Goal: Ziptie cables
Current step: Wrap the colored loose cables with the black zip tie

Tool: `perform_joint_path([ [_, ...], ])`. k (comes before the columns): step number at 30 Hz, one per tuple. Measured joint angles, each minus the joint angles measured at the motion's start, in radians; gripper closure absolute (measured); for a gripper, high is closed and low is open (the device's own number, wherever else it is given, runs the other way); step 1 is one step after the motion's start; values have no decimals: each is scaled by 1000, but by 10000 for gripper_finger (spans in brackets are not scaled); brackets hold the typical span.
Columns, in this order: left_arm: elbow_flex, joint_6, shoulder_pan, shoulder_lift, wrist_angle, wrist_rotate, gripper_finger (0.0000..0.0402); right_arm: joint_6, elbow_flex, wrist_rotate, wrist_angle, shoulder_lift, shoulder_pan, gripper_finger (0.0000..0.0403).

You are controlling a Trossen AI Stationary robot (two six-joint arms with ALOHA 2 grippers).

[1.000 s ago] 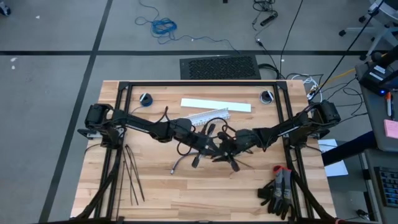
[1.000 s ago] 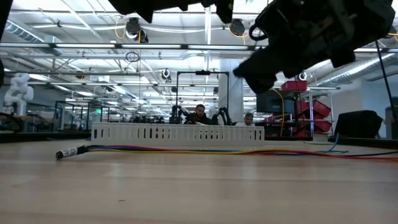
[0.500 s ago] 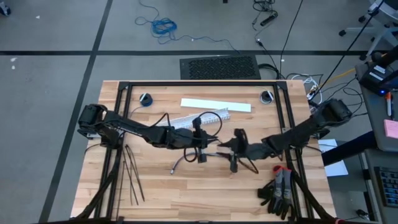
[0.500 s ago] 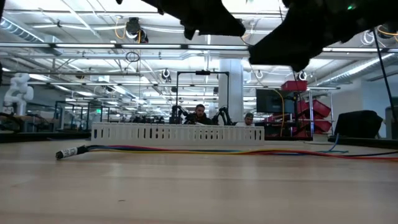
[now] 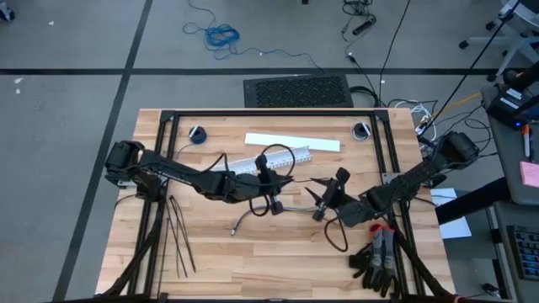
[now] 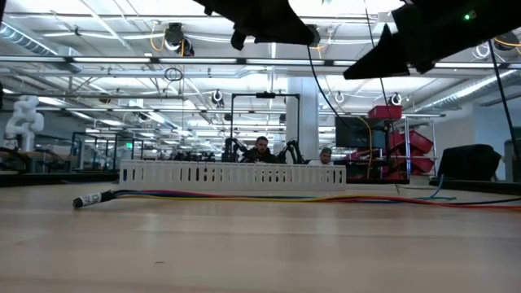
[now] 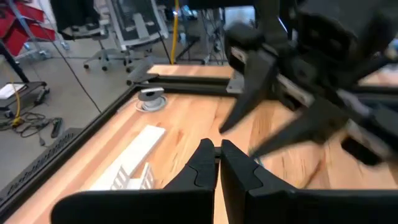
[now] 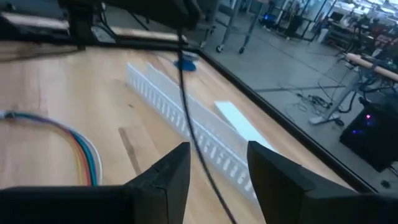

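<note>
Cables flat on wooden table, workshop behind.

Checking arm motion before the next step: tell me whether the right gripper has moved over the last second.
Yes. In the high view the right gripper has moved up the picture, still over the middle of the table.

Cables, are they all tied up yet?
Not yet. Nothing looks done: the cables lie loose on the table with no tie around them. More zipties wait near the table's left side. Both arms hover over the middle, the left gripper shut and the right gripper open. A tie is in the left gripper; looping it and pulling it tight are left.
</note>
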Motion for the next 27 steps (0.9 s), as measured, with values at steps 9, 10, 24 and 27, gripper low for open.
perform_joint_path([
  [9,0,-43,27,0,42,-18,394,-219,175,79,-6,220,-77,253],
  [10,0,-43,28,0,42,-18,394,-238,194,108,-5,238,-82,253],
  [24,0,-34,30,1,29,-16,392,-276,248,139,7,279,-133,391],
  [27,0,11,30,1,7,-9,384,-255,247,123,6,273,-133,401],
])
